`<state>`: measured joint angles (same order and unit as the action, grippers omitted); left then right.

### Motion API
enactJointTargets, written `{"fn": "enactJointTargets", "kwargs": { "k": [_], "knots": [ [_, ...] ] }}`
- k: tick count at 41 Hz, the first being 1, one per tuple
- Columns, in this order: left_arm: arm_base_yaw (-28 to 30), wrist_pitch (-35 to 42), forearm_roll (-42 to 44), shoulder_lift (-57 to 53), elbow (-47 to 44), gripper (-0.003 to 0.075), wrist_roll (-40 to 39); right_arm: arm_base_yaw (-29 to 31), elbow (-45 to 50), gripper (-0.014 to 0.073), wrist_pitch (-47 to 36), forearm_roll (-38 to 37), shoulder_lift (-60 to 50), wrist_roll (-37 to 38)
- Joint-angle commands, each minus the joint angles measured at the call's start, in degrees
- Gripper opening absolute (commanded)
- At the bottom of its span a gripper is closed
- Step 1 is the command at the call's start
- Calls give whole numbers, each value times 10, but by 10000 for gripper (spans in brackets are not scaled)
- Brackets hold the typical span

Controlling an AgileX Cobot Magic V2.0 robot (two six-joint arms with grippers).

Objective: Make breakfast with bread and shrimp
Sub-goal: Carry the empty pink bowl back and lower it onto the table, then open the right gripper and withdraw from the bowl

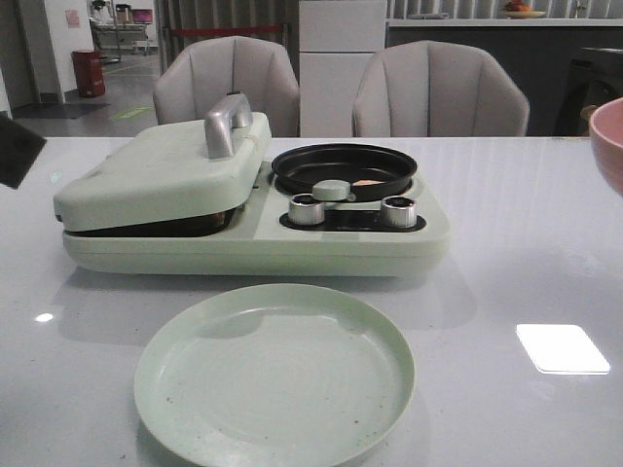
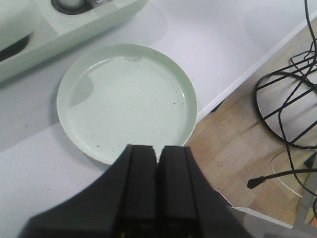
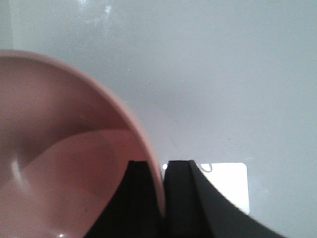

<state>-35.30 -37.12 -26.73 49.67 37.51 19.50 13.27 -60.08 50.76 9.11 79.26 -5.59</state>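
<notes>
A small pale orange-pink shrimp (image 1: pixel 368 182) lies in the black round pan (image 1: pixel 344 167) on the right half of the pale green breakfast maker (image 1: pixel 253 238). The maker's left lid (image 1: pixel 161 175), with a silver handle, is down. No bread is in view. My right gripper (image 3: pixel 163 166) is shut on the rim of a pink bowl (image 3: pixel 59 148), one finger inside and one outside. The bowl shows at the right edge of the front view (image 1: pixel 610 141), held above the table. My left gripper (image 2: pixel 158 148) is shut and empty, above the near rim of the pale green plate (image 2: pixel 74 79).
The plate (image 1: pixel 175 389) sits in front of the maker, near the table's front edge (image 2: pixel 233 84). Two silver knobs (image 1: pixel 307 208) are on the maker's front. Cables lie on the wooden floor (image 2: pixel 292 99). Two grey chairs (image 1: pixel 438 92) stand behind the table.
</notes>
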Motion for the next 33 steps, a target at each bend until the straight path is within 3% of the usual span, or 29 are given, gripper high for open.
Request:
{"fn": "enactJointTargets", "kwargs": {
  "k": [1, 12, 23, 26, 33],
  "knots": [
    [-5, 22, -18, -6, 16, 102, -3, 9, -13, 43, -33, 44, 19, -39],
    [-5, 22, -18, -6, 16, 102, -3, 4, -13, 43, -112, 50, 107, -39],
    [-5, 22, -18, -6, 16, 102, -3, 4, -15, 52, -136, 49, 163, -44],
    [-5, 22, -18, -6, 16, 102, -3, 4, -15, 96, -136, 49, 169, -52],
    [-5, 22, -18, -6, 16, 102, -3, 4, -15, 328, -127, 49, 175, -69]
  ]
}}
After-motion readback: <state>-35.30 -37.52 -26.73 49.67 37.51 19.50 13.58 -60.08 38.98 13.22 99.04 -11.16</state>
